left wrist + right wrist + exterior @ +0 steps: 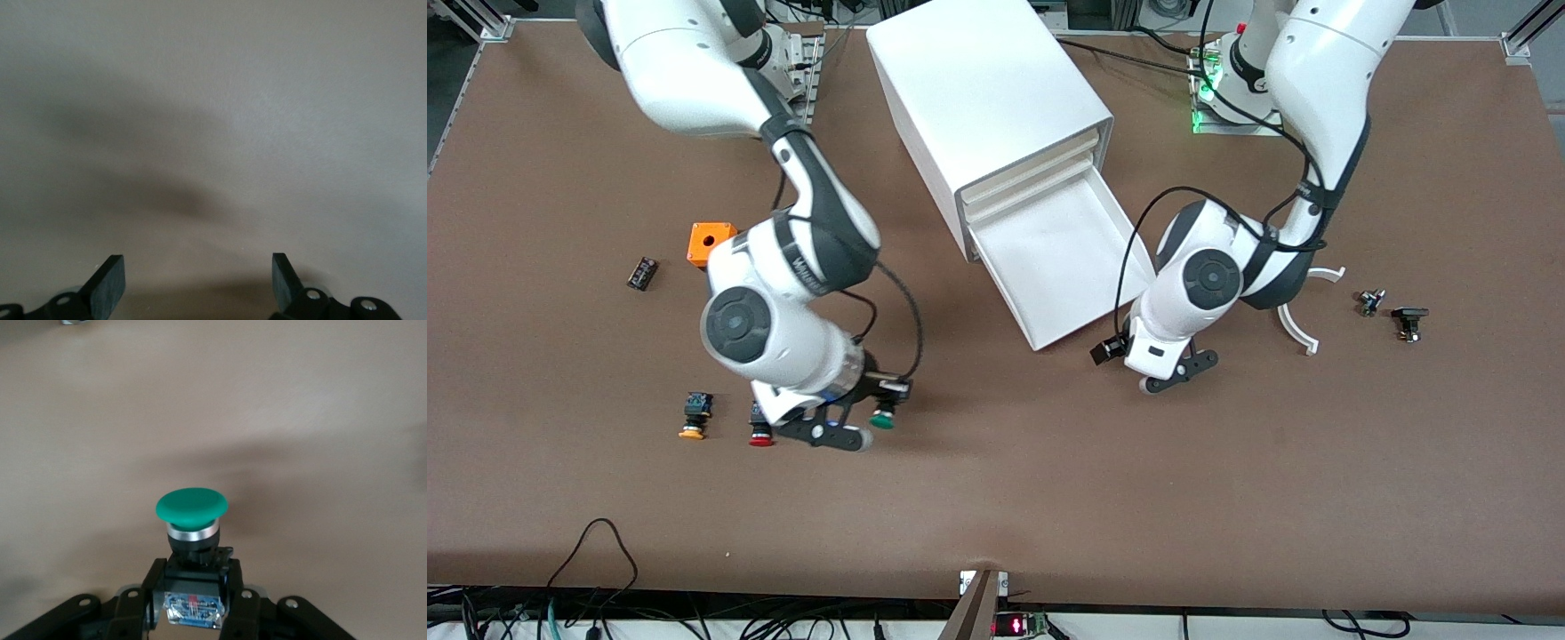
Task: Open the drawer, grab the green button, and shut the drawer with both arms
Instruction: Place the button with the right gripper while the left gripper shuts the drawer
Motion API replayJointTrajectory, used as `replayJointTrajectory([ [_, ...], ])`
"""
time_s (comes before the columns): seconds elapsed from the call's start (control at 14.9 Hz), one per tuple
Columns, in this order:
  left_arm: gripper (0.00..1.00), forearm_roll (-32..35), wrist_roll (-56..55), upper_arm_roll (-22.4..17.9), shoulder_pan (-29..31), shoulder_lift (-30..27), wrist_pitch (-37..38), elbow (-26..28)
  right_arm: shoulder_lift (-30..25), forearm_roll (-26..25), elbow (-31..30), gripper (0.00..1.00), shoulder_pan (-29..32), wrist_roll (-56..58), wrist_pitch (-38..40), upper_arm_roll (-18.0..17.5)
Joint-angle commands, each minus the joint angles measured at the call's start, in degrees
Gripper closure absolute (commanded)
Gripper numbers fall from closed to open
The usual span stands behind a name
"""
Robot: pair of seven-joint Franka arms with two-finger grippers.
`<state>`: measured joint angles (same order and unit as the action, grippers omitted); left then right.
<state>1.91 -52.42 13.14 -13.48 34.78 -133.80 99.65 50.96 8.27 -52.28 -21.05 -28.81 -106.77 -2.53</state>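
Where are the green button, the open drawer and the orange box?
green button [191, 506]: right wrist view, on its round green cap.
open drawer [1055, 258]: front view, on its bare white floor.
orange box [710, 242]: front view, on its top face.

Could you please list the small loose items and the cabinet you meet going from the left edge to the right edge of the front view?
Small black part → orange box → yellow-capped button → red-capped button → green button, held in the right tool → cabinet with its open drawer → white curved piece → two small dark parts.
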Motion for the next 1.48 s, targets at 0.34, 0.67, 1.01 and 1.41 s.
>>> replayJointTrajectory([
  [0.34, 0.01, 2.22, -5.94, 1.27, -1.38, -0.59, 0.03, 3.62, -3.41, 0.07, -15.9, 1.0, 8.56, 22.98, -9.65, -0.55],
  [0.67, 0.01, 1.86, -5.59, 5.57, -0.5, -0.86, 1.86, 5.12, -3.41, 0.16, -24.7, 1.0, 9.62, 28.63, -18.98, -0.55],
  [1.01, 0.01, 0.72, -4.79, 10.06, 0.82, -0.68, 5.91, 5.2, -3.15, 0.69, -26.38, 1.0, 9.88, 27.58, -19.35, -0.55],
  [1.41, 0.01, -1.2, -4.88, 13.75, 1.09, -0.24, 13.11, 5.2, -3.41, 0.87, -25.68, 0.0, 12.07, 27.75, -19.26, -0.55],
])
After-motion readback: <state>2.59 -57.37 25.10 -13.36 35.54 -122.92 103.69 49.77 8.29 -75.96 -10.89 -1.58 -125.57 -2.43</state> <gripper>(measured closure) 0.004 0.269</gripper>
